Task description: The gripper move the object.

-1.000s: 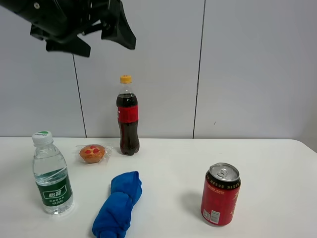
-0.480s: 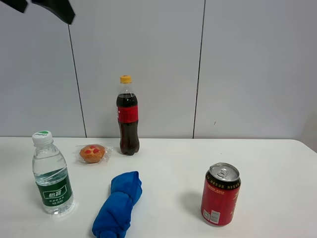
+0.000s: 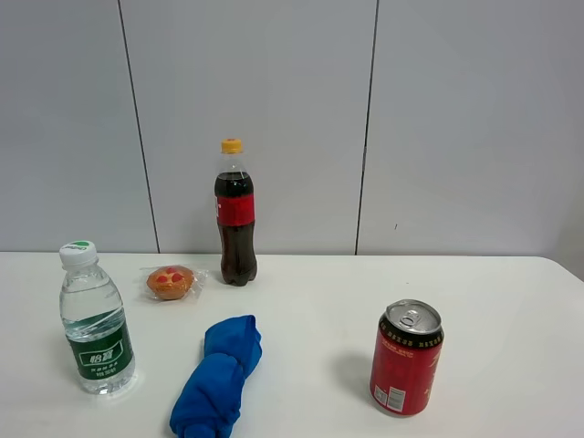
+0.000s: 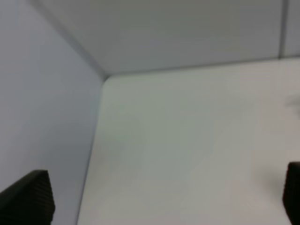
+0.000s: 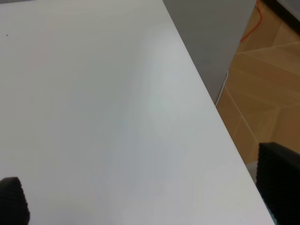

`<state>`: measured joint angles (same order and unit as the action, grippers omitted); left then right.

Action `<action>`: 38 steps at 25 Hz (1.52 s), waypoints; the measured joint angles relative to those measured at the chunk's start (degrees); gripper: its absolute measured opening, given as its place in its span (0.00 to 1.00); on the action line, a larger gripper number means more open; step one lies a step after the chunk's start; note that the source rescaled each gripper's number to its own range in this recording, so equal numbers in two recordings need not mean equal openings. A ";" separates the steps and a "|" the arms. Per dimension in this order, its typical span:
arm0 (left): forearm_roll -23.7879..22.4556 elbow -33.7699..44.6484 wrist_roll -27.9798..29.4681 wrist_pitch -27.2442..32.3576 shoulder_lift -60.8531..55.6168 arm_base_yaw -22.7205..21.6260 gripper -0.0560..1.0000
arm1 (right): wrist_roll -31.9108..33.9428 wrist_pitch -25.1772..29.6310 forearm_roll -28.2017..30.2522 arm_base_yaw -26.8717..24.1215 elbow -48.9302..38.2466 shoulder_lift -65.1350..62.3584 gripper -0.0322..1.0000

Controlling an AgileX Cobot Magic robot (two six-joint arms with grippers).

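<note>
On the white table [image 3: 310, 292] stand a cola bottle [image 3: 235, 214] with a yellow cap at the back, a water bottle [image 3: 94, 319] with a green label at the front left and a red can [image 3: 406, 358] at the front right. A blue cloth [image 3: 219, 376] lies at the front middle and a wrapped orange bun [image 3: 171, 281] lies left of the cola bottle. Neither arm shows in the exterior high view. My left gripper [image 4: 159, 197] is open and empty over bare table by the wall. My right gripper [image 5: 145, 192] is open and empty over bare table.
A grey panelled wall [image 3: 438, 119] stands behind the table. The left wrist view shows a corner of the table [image 4: 105, 79] against the wall. The right wrist view shows the table's edge [image 5: 206, 103] with wooden floor [image 5: 262, 84] beyond it.
The left arm, seen at the upper left of the exterior high view, has risen to the left and left that view. The objects on the table have not moved.
</note>
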<state>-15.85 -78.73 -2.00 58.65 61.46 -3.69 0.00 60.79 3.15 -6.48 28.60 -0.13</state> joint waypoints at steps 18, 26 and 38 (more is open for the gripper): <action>9.79 20.61 0.18 8.69 -33.78 -7.58 1.00 | 0.00 0.00 0.00 0.00 0.00 0.00 1.00; 12.54 38.67 0.77 1.96 -55.53 -7.58 1.00 | 0.00 0.00 0.00 0.00 0.00 0.00 1.00; 15.85 49.44 0.96 2.19 -61.77 -7.63 1.00 | 0.00 0.00 0.00 0.00 0.00 0.00 1.00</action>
<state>0.00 -29.29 -1.04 60.83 -0.31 -11.32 0.00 60.79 3.15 -6.48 28.60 -0.13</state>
